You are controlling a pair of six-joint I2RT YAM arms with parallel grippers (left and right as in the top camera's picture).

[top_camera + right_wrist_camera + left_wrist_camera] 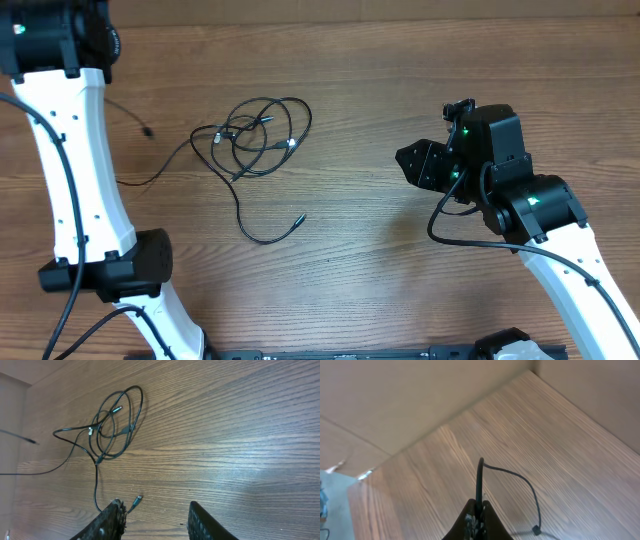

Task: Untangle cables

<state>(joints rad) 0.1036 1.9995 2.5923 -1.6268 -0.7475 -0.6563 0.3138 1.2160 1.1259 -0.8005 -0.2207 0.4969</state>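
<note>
Left gripper (pixel 478 516): closed at the lower middle of the left wrist view, and we see a thin cord (pixel 480 482) pinched in it.
Thin cord: arcs right to a small plug (pixel 536 530) hanging above the desk (pixel 570 435); probably one of the cables.
Cables (pixel 255 135): bunched in loops, upper centre-left of the overhead frame; one tail ends at a lower plug (pixel 299 217).
Right gripper (pixel 155 510): open and empty, well right of the bunch.

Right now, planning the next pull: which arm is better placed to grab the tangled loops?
Likely right. The right gripper is open, empty and faces the cable loops; the left gripper is shut on one cable, away from them.
</note>
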